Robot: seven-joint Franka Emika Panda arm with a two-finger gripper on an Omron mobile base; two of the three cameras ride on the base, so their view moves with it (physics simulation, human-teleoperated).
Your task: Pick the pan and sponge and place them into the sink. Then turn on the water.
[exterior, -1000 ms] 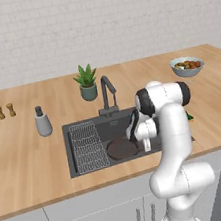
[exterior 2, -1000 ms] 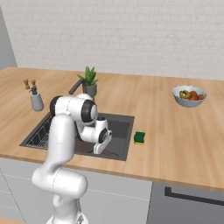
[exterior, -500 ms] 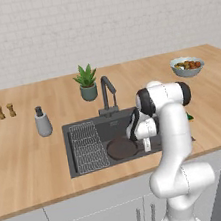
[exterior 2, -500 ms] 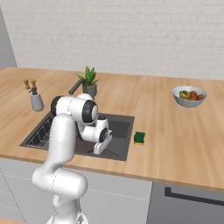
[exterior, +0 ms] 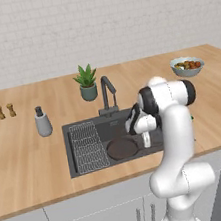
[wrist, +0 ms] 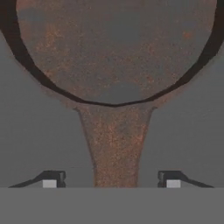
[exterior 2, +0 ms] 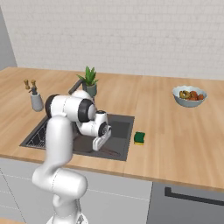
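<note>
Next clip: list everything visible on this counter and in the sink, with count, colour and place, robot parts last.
round dark brown-black frying pan: 1, in sink.
dark grey recessed sink: 1, set in counter.
wire grid rack: 1, sink's left part.
dark curved faucet: 1, behind sink.
green and yellow sponge: 1, counter beside sink.
potted green plant: 1, behind faucet.
grey bowl of colourful food: 1, counter's far right.
grey dispenser bottle: 1, left of sink.
small brown shakers: 2, far left.
gripper: 1, open, astride pan handle.

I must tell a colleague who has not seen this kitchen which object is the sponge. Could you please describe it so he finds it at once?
Find the dark sink set into the wooden counter. Just past the sink's right edge, in the right base view, a small block lies alone on the wood: the sponge. It is green on top with a yellow side, far smaller than the bowl of food further back.
</note>
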